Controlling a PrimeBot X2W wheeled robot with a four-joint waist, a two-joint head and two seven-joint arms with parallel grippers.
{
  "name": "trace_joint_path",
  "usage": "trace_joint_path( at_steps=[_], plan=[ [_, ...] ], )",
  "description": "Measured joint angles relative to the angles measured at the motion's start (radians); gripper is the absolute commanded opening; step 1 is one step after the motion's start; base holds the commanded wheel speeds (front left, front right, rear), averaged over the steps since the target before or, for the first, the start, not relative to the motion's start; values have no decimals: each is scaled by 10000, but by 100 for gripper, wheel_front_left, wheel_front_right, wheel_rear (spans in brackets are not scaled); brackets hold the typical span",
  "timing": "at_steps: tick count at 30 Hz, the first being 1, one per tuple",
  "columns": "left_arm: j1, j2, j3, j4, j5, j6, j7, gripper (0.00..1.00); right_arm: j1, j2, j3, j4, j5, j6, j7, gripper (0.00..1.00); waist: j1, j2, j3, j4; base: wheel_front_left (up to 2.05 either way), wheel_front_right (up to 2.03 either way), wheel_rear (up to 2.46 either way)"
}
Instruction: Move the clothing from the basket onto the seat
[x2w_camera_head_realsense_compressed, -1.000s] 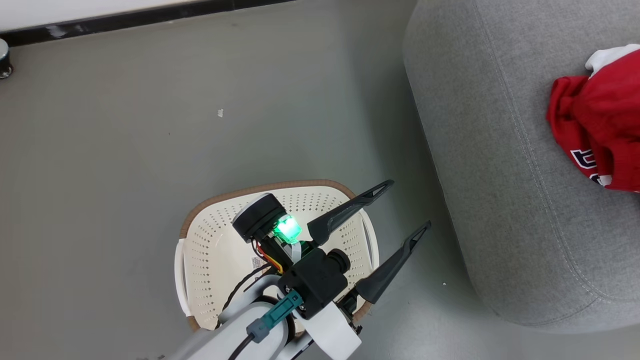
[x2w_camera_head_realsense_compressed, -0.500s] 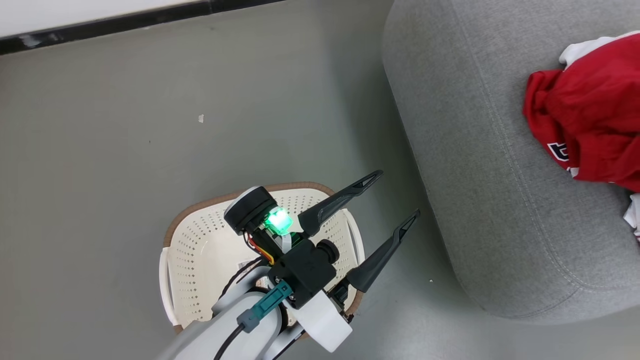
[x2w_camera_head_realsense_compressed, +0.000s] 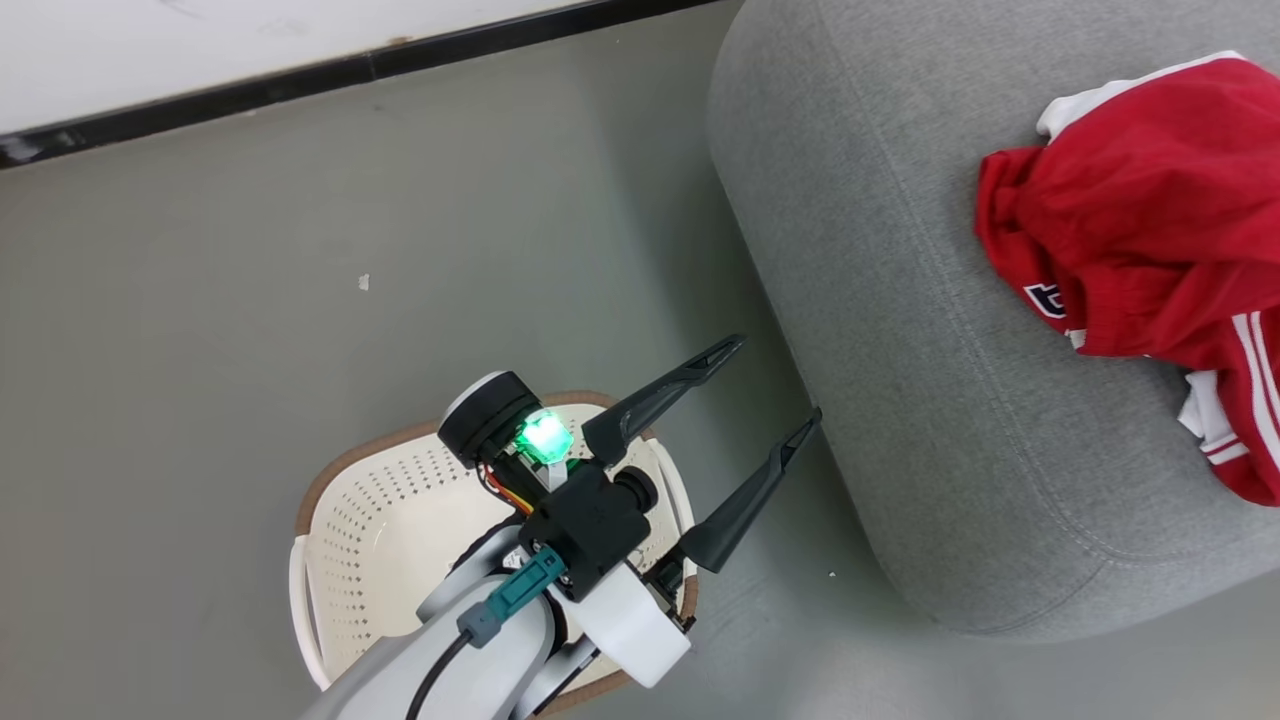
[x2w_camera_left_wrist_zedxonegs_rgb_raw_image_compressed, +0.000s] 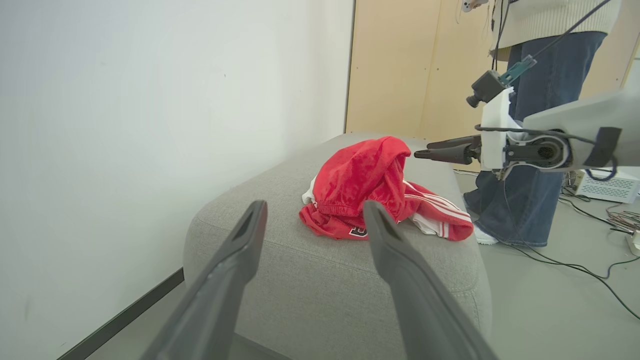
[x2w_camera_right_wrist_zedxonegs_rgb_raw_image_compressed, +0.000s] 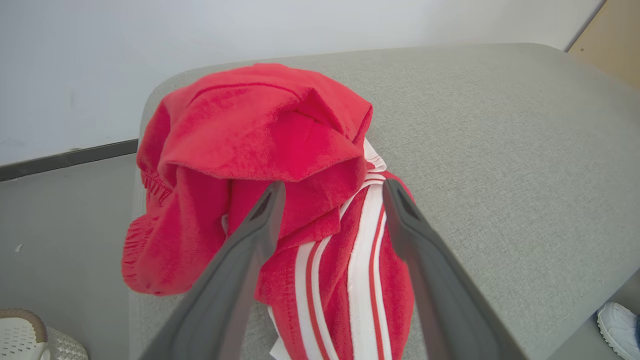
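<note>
Clothing (x2w_camera_head_realsense_compressed: 1130, 230) lay on seat (x2w_camera_head_realsense_compressed: 880, 300), close ahead of right pincer (x2w_camera_right_wrist_zedxonegs_rgb_raw_image_compressed: 332, 187), spread wide, holding nothing; left pincer (x2w_camera_head_realsense_compressed: 775, 380) likewise, beside seat.

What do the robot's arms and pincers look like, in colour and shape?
Each pincer has two long, tapering dark grey fingers with slotted tips: left pincer, right pincer. The left arm's pale grey forearm carries a black wrist block, a green light, a teal connector and a black cable.

Left fingers (x2w_camera_head_realsense_compressed: 660, 398) spread wide (holding nothing); right fingers (x2w_camera_right_wrist_zedxonegs_rgb_raw_image_compressed: 237, 260) likewise parted.
</note>
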Motion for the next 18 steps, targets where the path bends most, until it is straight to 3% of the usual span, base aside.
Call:
trace_joint_path(
  at_steps=[11,18],
  plan=[
    [52,21,491,276,-138,148,-242,100,472,-487,-407,-1189,150,0,-17,100,0,0,-575,-348,0,0,0],
    [247,40,865,382,-146,437,-355,100,430,-389,-353,-1630,150,0,-25,100,0,0,-947,-321,0,0,0]
  ],
)
